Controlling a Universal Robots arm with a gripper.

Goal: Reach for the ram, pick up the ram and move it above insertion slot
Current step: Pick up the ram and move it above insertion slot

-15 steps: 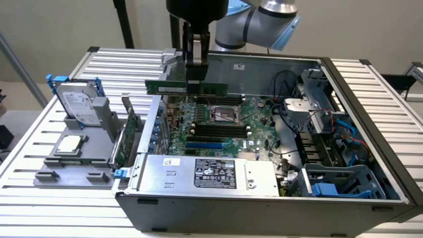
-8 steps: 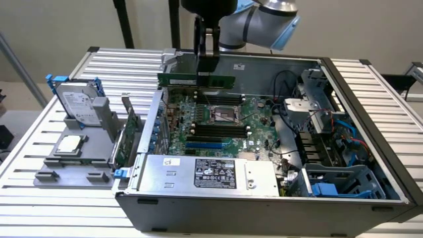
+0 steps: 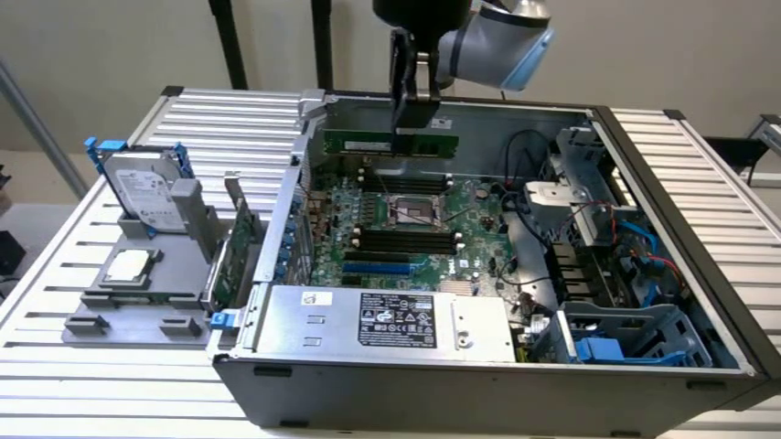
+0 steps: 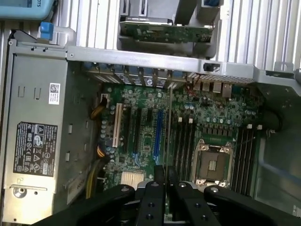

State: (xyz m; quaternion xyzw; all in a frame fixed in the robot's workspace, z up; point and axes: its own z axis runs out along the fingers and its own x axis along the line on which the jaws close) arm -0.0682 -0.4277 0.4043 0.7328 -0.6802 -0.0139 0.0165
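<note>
Nearest the exterior camera: power supply [image 3: 388, 320], grey box with a label, at the front edge of the open computer case [image 3: 659, 165].
Front corner of the case, exterior view's right: blue plastic drive cage [image 3: 635, 338].
Outside the case, exterior view's left: grey fixture tray [image 3: 134, 302] on the slatted table [image 3: 73, 256]; a processor chip [image 3: 128, 266] lies flat on it, a hard drive [image 3: 141, 192] stands upright behind, and an upright green expansion card [image 3: 240, 245] sits just beside the case wall.
Middle of the case: motherboard [image 3: 403, 229] with bare CPU socket [image 3: 412, 212]; black memory slots [image 3: 403, 240] just in front of the socket.
Above the middle of the case: gripper [image 3: 411, 123], fingers closed on the ram [image 3: 390, 144].
Ram: long green stick held level and on edge, clear of the motherboard, above its middle in front of the socket.
Wrist view: black gripper fingers [image 4: 153, 197] close together, looking down on the motherboard [image 4: 150, 136] and socket [image 4: 212, 165].
</note>
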